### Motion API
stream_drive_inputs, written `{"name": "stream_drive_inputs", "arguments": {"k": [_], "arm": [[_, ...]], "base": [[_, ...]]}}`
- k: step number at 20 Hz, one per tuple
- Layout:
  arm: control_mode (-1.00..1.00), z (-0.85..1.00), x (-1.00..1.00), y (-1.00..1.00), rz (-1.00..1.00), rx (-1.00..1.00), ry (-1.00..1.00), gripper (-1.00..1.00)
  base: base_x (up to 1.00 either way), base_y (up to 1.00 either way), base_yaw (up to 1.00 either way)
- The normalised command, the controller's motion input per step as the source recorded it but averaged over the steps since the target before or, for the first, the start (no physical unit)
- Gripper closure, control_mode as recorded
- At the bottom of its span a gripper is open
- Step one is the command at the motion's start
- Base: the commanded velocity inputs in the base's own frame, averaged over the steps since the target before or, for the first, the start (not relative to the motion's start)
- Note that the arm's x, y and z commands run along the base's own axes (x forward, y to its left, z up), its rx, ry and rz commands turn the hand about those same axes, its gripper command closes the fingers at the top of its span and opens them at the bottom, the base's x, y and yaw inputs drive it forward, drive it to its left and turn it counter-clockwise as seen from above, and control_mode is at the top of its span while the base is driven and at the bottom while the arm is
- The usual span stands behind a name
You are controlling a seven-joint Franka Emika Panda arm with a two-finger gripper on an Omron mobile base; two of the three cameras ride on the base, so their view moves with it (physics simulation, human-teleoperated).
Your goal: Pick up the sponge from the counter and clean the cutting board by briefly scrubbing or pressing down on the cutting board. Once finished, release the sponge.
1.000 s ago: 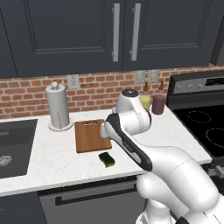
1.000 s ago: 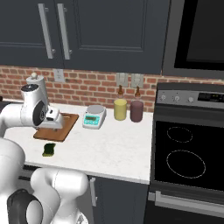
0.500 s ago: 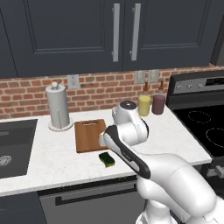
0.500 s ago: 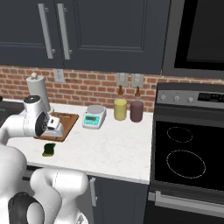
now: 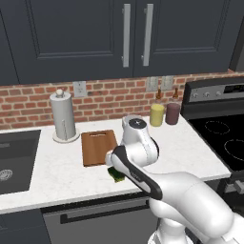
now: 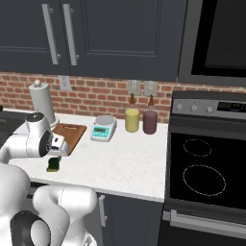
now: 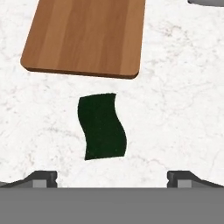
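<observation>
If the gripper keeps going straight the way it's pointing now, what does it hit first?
Most likely the sponge. In the hand view the open gripper looks down at the counter, with the sponge between its fingers. The cutting board lies beyond. Depth is hard to judge.

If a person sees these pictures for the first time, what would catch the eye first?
Probably the small dark green sponge, lying alone on the white marbled stone counter between the open end effector fingertips in the hand view. Just beyond it lies the flat reddish-brown wooden cutting board, apart from the sponge.
</observation>
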Motion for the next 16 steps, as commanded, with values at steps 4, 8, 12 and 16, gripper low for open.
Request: {"name": "stream_drive_inputs", "arguments": {"k": [4,8,12,16], "arm": [[-1.0,-0.16,0.0,0.0,0.02,0.03,0.02,-1.0],[-1.0,-0.14,0.01,0.0,0.03,0.0,0.02,-1.0],[-1.0,-0.12,0.04,0.05,0.04,0.0,0.02,-1.0],[-1.0,-0.08,0.03,0.01,0.02,0.0,0.01,-1.0]], "base": [[0.0,0.0,0.0],[0.0,0.0,0.0],[0.0,0.0,0.0],[0.0,0.0,0.0]]}}
